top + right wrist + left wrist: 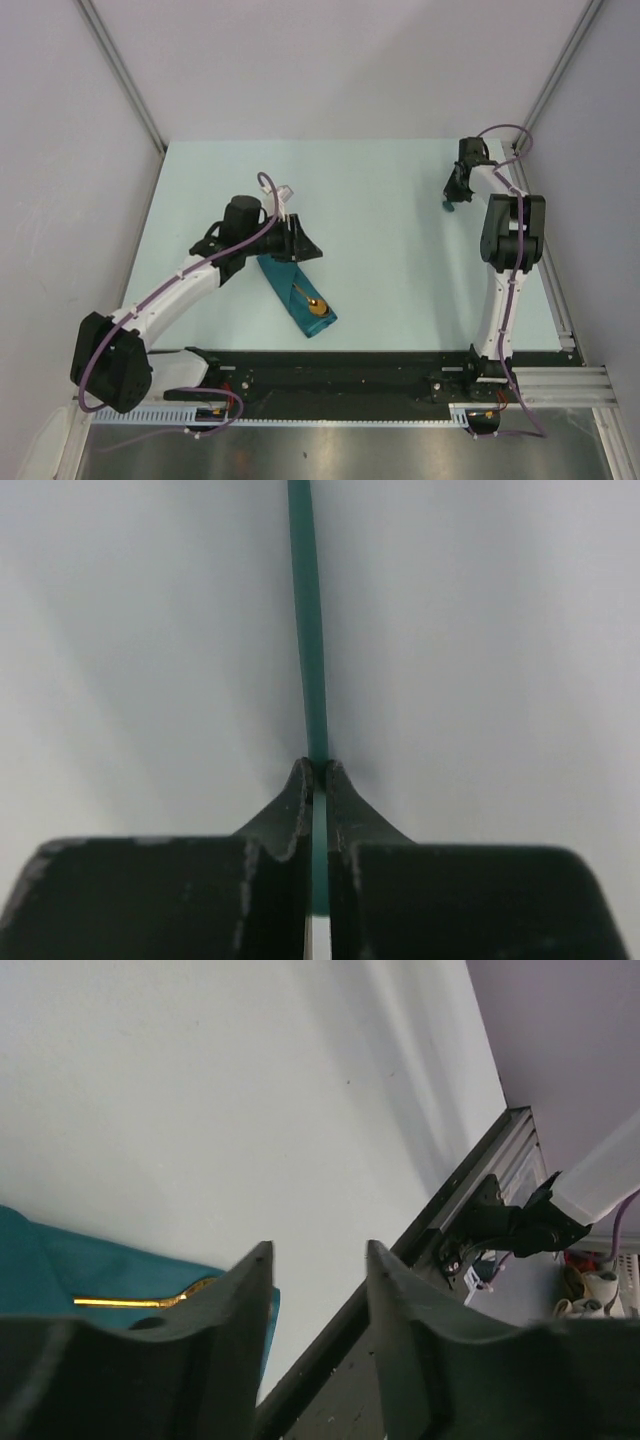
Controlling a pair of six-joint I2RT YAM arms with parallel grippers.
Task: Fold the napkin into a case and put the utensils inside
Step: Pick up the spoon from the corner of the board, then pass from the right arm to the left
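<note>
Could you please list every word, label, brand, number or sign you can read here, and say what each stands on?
There are none to read. The table, the teal case, the gold spoon and the teal spoon carry no print. The left pincer and the right pincer show only bare dark surfaces. The small parts beyond the table edge in the left wrist view are too blurred to tell whether any bears a label.

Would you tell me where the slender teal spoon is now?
The slender teal spoon is pinched in the right hand, at the far right of the table in the top view.
</note>
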